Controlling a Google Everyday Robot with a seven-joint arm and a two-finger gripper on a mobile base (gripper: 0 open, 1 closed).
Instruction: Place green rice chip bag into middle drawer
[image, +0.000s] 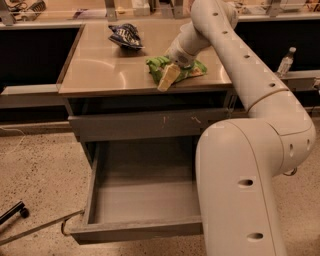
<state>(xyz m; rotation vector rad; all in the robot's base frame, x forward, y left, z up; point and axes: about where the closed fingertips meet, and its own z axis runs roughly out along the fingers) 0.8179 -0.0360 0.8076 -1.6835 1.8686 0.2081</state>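
Observation:
The green rice chip bag (159, 66) lies on the steel counter top (105, 65) near its front right edge. My gripper (169, 76) comes down from the right and rests on the bag's front part, at the counter's front edge. The bag looks crumpled under it. The middle drawer (145, 200) stands pulled out below the counter, grey inside, with nothing in it. My arm's large white body covers the drawer's right side.
A dark blue-and-white snack bag (126, 36) lies at the back of the counter. The closed top drawer front (145, 125) has white scratch marks. A water bottle (286, 61) stands at the right. A black caster and cable (17, 212) lie on the floor at the left.

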